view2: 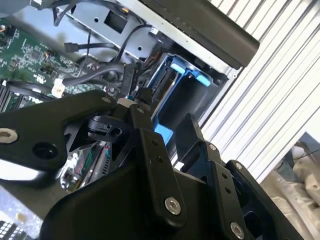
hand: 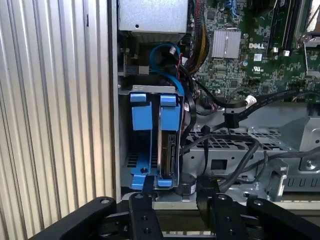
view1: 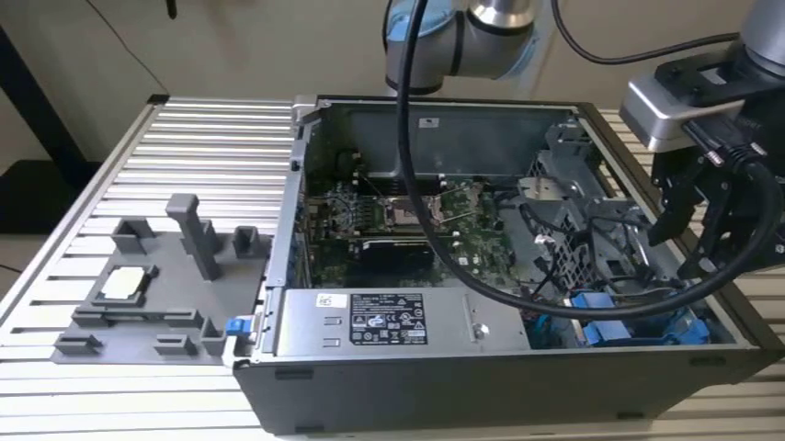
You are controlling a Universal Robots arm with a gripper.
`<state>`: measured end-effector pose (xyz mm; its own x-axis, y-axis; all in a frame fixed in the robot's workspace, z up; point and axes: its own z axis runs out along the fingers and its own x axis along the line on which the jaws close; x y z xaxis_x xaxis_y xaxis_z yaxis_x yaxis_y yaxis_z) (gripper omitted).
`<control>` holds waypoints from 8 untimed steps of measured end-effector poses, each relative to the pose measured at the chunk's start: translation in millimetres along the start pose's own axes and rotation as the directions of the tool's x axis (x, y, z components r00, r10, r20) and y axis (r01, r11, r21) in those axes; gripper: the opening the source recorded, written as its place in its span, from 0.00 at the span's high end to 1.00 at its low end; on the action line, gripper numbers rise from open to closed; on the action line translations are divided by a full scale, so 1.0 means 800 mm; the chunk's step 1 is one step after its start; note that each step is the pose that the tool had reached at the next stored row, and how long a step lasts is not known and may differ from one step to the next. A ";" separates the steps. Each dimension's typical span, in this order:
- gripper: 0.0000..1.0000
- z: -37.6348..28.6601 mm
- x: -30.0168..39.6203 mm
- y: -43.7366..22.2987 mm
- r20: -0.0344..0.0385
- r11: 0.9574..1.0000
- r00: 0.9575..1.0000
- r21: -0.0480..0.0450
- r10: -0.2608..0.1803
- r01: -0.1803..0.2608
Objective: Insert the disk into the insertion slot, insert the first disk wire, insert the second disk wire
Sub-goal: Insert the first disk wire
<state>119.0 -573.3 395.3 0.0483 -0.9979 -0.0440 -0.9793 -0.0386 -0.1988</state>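
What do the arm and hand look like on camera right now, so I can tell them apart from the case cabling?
The arm is a silver-grey tube with round light-blue joint caps, and thick black cables run off it. The hand is matt black: two jointed link fingers fastened with small silver screws, mounted below a silver-grey box-shaped block.

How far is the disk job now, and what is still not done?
Done, it seems: the disk in its blue carrier sits in the insertion slot. In hand: nothing; the open gripper hovers before the slot. Left: both wires; black cables lie loose, and no plug shows on the disk's end.
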 end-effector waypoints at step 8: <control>0.53 0.0011 -0.0087 0.0013 0.005 0.998 0.999 0.052 -0.044 0.044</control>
<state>117.9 -566.3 394.5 0.0924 -0.9949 -0.0396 -0.9647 -0.0796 -0.2510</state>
